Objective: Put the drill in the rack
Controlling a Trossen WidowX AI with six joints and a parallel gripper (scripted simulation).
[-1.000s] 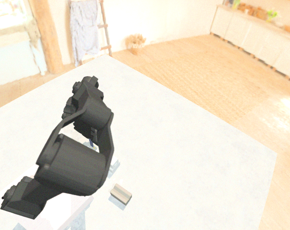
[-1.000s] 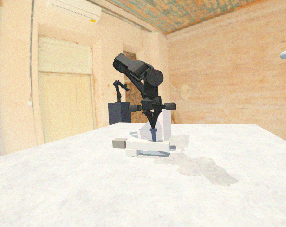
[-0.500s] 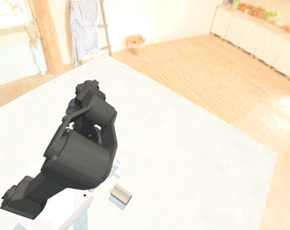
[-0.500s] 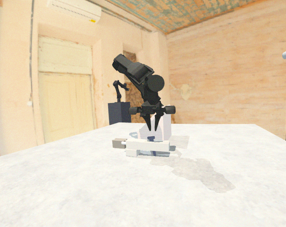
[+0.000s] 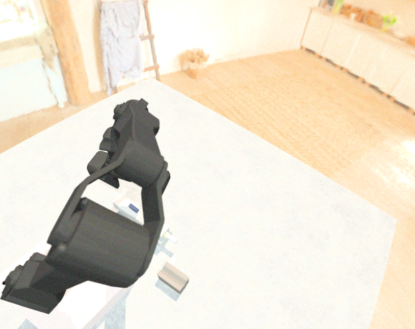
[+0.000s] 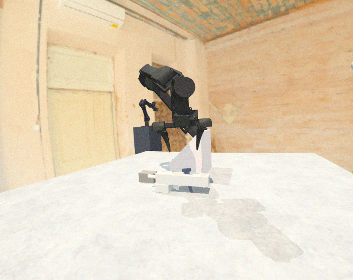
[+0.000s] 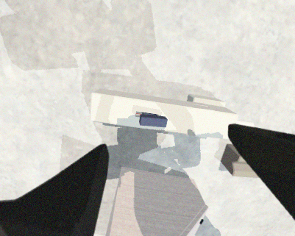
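The navy key point(image 5: 133, 208) point(image 6: 186, 170) point(image 7: 153, 120) sits low in the long cream block point(image 6: 176, 179) point(image 7: 116, 112), its flat head just above the top face and its shank showing below in the exterior view. The drill, a white rod point(image 5: 171, 238) point(image 6: 151, 176), sticks out a little from the block's end on the rack side. The rest of it is hidden inside. The taupe grooved rack point(image 5: 173, 277) point(image 6: 142, 177) point(image 7: 243, 170) stands beyond that end. My gripper point(image 6: 183, 151) point(image 7: 168, 140) is wide open and empty, above and behind the key, fingers pointing down.
A tall pinkish-white wedge point(image 6: 206, 155) point(image 7: 162, 196) stands close behind the cream block, below the arm. A small foot point(image 6: 163, 188) supports the block's rack-side end. Another small arm point(image 6: 146, 115) stands on a dark pedestal point(image 6: 142, 139) in the background.
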